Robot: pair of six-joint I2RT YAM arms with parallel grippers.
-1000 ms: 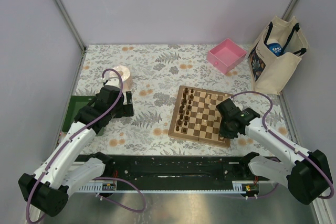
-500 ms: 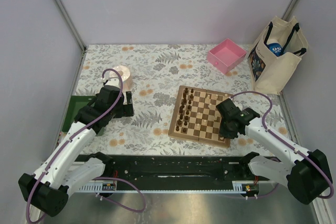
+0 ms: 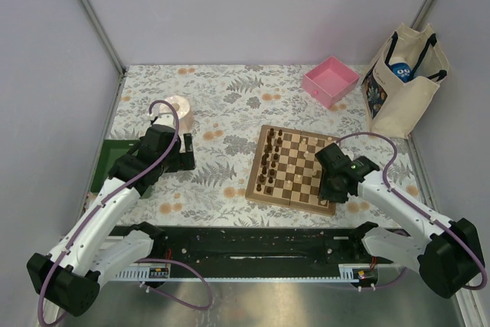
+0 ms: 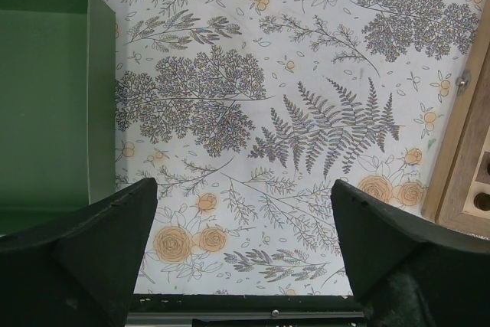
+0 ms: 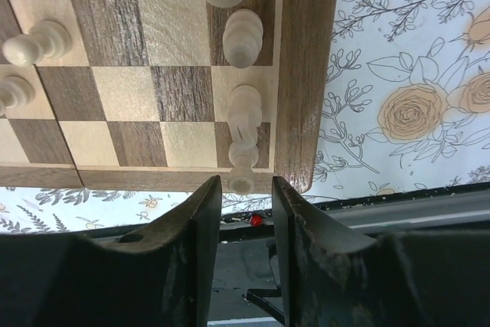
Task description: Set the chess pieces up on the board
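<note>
Right claw (image 5: pixel 246 189): its fingers are held slightly apart, with a narrow gap between them. Nothing is seen clamped in it.
Nearest piece: a tall pale chessman (image 5: pixel 245 124) is found at the near right corner of the board (image 5: pixel 302 74), just inside the wooden border.
Direction from claw: the chessman lies straight ahead of the gap, and one of its ends reaches almost between the fingertips.
Long axis: in the right wrist view its length runs parallel to the border beside it and in line with the gap. Whether it stands upright or lies tilted cannot be told.
Other chess pieces (image 5: pixel 243 36): more pale ones are lined up along the same edge further off, and dark chessmen (image 3: pixel 266 162) are gathered on the opposite side of the board.
Left claw (image 4: pixel 243 189): it is spread wide over the flowered table (image 4: pixel 306 74), holding nothing, between a green tray (image 4: pixel 46 97) and the board's edge.
Nearer arm: the right arm is judged far better placed, since the left is parked well apart from the pieces.
Coming move: any lift or closing is judged to depend on the gap staying centred on the chessman, so neighbours are not knocked.
</note>
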